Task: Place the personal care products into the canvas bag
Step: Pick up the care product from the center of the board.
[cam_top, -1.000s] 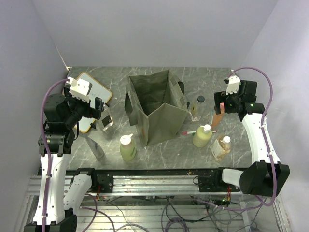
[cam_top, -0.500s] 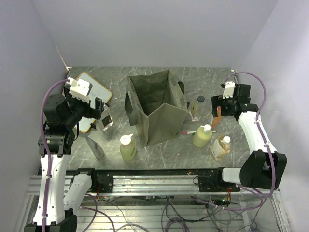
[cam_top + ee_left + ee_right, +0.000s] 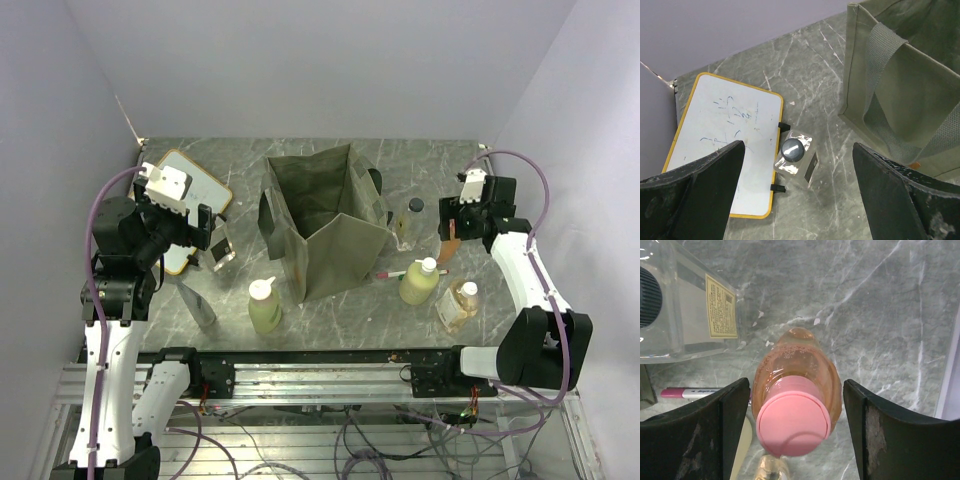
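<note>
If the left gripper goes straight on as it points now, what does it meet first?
Probably the black-lidded jar, centred between the open fingers, beside the whiteboard; depth is unclear.

The counter (image 3: 420, 160) is dark grey-green marble with white veins. The canvas bag (image 3: 320, 235) is plain olive green, and its webbing handles are the same shade. Left of the bag, the whiteboard (image 3: 725, 145) is white with faint blue scribbles and a yellow-tan frame, and the grey tube (image 3: 198, 305) is dull silver. Right of the bag, the slim orange bottle (image 3: 795, 390) is translucent peach-orange with a pink cap. The pen (image 3: 690, 392) is magenta and white, and the amber square bottle (image 3: 458, 305) has a white cap. The fingers (image 3: 880, 435) are scuffed black.
</note>
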